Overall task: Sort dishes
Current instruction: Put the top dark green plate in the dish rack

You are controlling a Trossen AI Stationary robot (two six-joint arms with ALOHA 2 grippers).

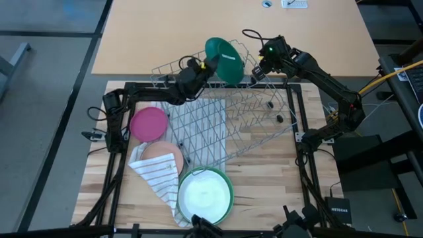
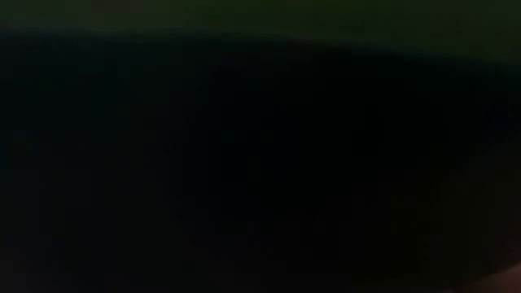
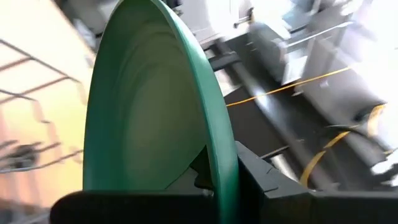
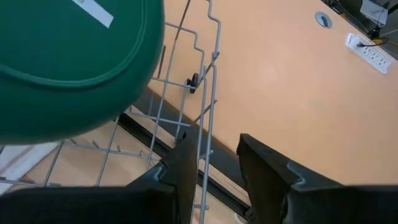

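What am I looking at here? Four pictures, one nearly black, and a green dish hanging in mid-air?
It is a robot with two dark arms at a table. One picture looks down from above, two come from cameras on the arms' wrists, and the nearly black one shows nothing usable. The left gripper is shut on the dark green plate, holding it on edge over the wire rack. The right gripper is open around a wire at the rack's edge. On the table lie a magenta plate, a peach-pink plate, a striped cloth and a light green bowl with a white inside.
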